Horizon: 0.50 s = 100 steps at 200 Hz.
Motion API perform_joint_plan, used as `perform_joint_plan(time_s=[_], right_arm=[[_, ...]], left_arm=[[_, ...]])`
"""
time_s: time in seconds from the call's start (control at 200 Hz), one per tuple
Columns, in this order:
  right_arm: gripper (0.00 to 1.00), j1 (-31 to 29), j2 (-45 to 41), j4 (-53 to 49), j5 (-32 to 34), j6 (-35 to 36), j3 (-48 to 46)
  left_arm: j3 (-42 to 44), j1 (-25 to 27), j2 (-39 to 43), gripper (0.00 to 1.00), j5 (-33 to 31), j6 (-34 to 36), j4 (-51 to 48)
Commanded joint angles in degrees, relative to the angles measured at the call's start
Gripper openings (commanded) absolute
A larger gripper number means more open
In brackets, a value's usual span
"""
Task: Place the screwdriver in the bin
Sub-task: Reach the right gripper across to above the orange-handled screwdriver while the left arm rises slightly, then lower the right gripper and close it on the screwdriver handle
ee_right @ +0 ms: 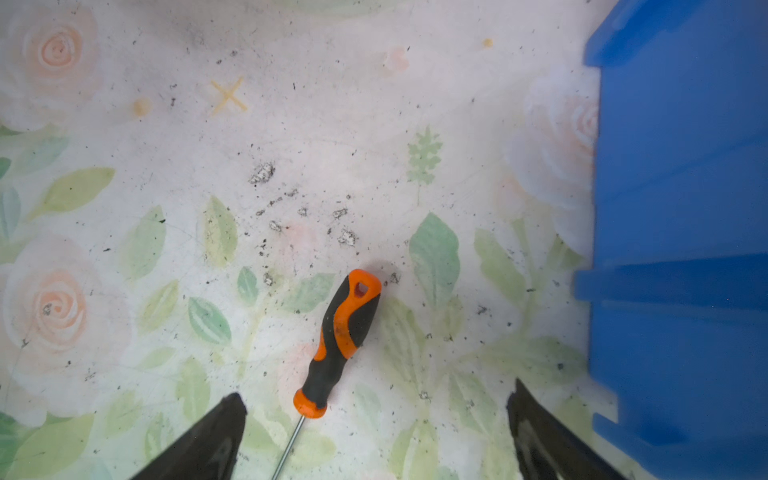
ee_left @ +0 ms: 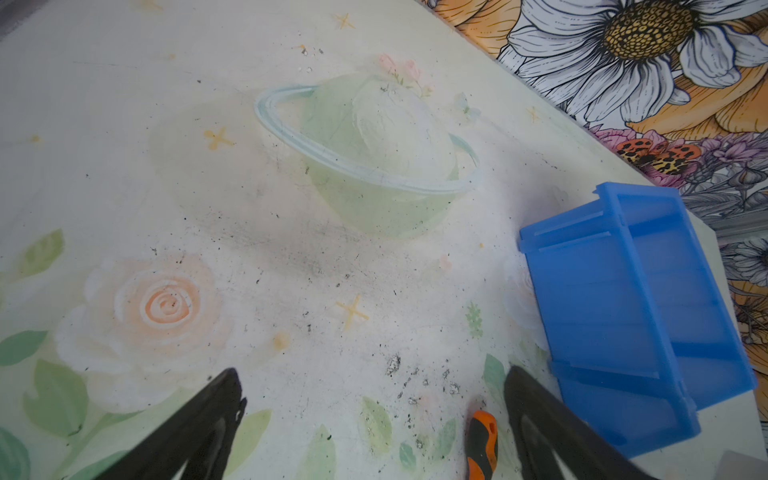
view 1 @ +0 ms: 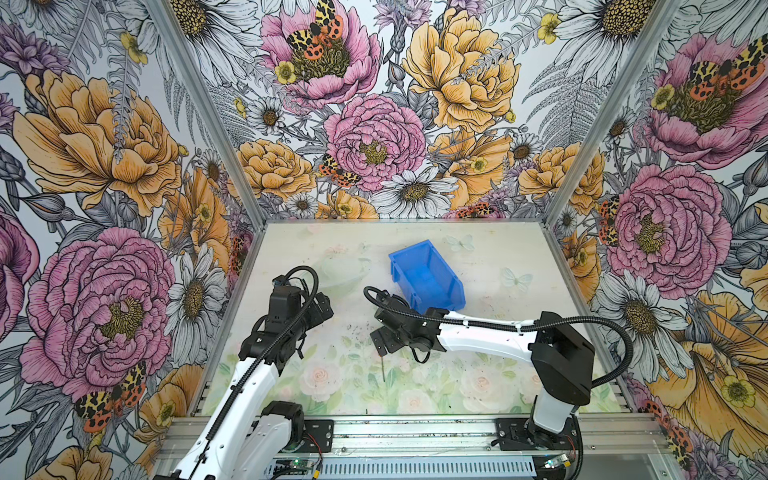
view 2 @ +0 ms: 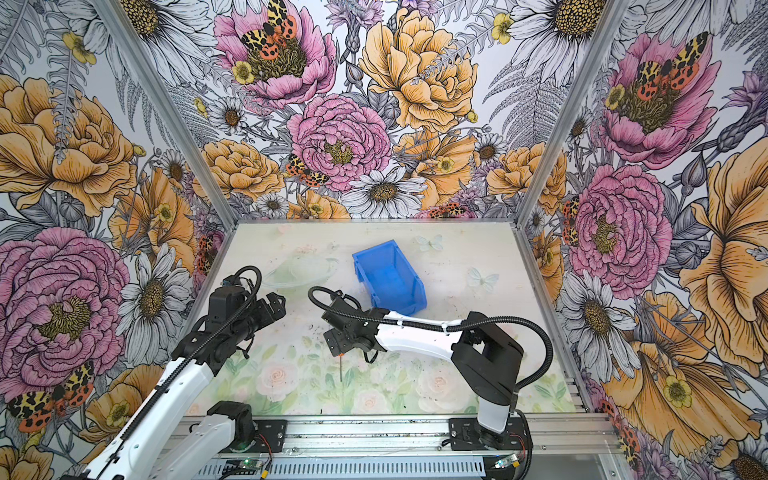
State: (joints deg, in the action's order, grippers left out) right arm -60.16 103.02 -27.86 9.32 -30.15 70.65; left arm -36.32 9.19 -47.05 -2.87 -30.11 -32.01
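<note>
Screwdriver (ee_right: pixel 341 338) loose, right gripper (ee_right: pixel 376 395) spread above — bin (ee_right: pixel 681 232) seemingly near

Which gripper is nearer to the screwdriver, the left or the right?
Right. The right gripper hovers open over the screwdriver; the left gripper, also open, is off to the side, apart from it.

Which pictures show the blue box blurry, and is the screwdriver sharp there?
In the right wrist view the bin fills the edge, soft and smeared, while the screwdriver is sharp; in the left wrist view the bin is only slightly soft.
</note>
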Motion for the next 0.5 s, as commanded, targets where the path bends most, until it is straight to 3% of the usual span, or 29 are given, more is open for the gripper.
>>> perform_joint_plan(time_s=[0.0, 0.495], right_arm=[[0.97, -0.1, 2.3, -0.4, -2.8, -0.1, 2.1], [0.76, -0.6, 9.2, -0.3, -3.8, -0.1, 4.2]], left_arm=[[1.0, 0.8, 1.1, 0.99, 0.0, -0.4, -0.1], [1.6, 3.3, 1.3, 0.99, -1.2, 0.6, 0.3]])
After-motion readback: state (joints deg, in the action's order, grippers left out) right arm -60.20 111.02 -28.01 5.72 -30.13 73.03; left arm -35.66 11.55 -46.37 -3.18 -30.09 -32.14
